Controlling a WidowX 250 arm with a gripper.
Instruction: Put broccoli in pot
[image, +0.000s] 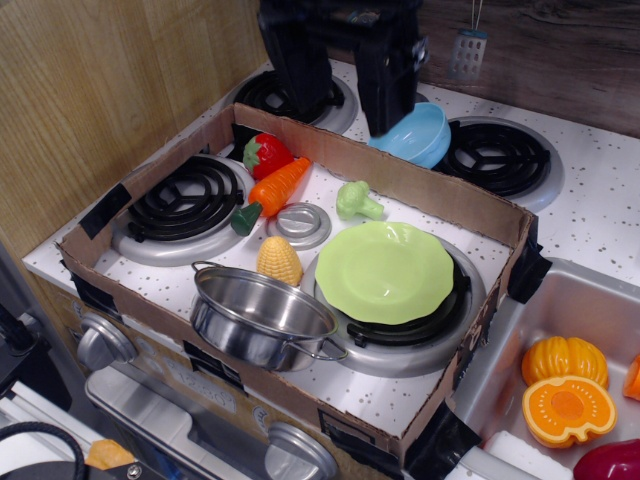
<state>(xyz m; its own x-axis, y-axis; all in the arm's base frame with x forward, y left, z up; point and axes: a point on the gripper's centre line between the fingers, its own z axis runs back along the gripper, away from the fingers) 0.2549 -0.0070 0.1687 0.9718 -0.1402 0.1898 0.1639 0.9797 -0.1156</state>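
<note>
Inside the cardboard frame (440, 195) on the toy stove, the broccoli (356, 201) lies on the white speckled top, just behind the green plate (384, 271) and beside the round knob (298, 223). The pot (262, 317) stands at the front edge of the frame, empty, and the corn (279, 261) touches its back rim. The carrot (274, 189) and the strawberry (266, 155) lie near the left burner (188, 205). The gripper (342, 95) hangs above the back wall of the frame, well apart from the broccoli; its two dark fingers (388, 85) stand spread with a clear gap between them, and they hold nothing. The blue bowl (417, 133) sits behind the frame, partly hidden by the right finger. In the sink (560, 300) at the right lie orange pumpkin halves (566, 390)
</note>
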